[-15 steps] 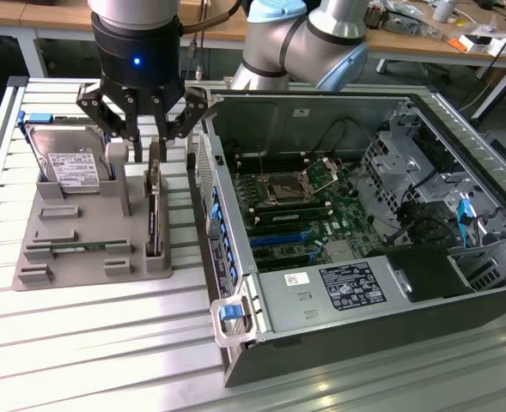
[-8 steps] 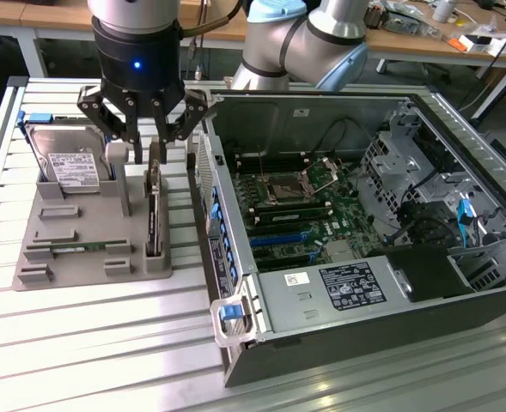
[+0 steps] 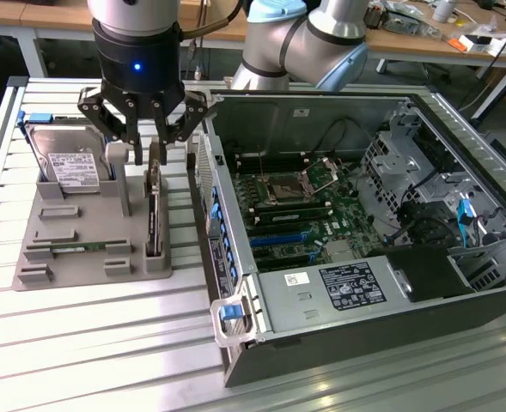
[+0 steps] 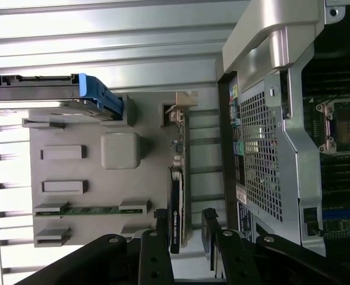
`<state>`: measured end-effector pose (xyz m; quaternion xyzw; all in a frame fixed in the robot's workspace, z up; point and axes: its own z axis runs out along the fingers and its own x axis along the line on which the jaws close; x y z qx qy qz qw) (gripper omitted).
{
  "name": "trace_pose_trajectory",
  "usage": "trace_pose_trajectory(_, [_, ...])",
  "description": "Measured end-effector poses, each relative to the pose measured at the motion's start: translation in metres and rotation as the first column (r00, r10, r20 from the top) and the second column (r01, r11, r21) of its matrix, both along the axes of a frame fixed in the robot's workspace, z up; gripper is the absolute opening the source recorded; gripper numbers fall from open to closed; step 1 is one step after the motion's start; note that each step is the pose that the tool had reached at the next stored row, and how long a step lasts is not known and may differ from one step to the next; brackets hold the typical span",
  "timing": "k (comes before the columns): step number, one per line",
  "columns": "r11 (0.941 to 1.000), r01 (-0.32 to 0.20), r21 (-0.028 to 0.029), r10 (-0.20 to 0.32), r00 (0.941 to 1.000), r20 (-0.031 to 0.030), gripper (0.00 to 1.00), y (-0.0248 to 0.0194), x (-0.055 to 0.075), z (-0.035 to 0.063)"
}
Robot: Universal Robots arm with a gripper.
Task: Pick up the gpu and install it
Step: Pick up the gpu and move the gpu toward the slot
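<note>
The gpu [image 3: 154, 216] is a thin dark card standing on edge in a slot of the grey holder tray [image 3: 81, 225], its metal bracket at the far end. My gripper [image 3: 150, 160] hangs directly over the card's far half, open. In the wrist view the gpu [image 4: 179, 172] runs between my two fingertips [image 4: 163, 228], which stand on either side of it with a gap on each side. The open computer case [image 3: 347, 215] lies at the exterior view's right, its motherboard [image 3: 295, 215] and blue expansion slots exposed.
A silver hard drive [image 3: 68, 163] with a white label leans in the tray's back corner, blue-framed in the wrist view [image 4: 50, 95]. A green memory stick [image 3: 72, 249] lies in the tray's second slot from the front. The case's perforated side wall [image 4: 261, 160] stands close beside the card.
</note>
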<state>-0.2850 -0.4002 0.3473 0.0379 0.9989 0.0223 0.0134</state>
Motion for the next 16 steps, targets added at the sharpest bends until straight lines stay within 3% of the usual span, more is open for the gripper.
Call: trace_pose_trajectory(16, [1.0, 0.0, -0.0001, 0.0, 1.0, 0.0, 0.36, 0.0, 0.0, -0.0052])
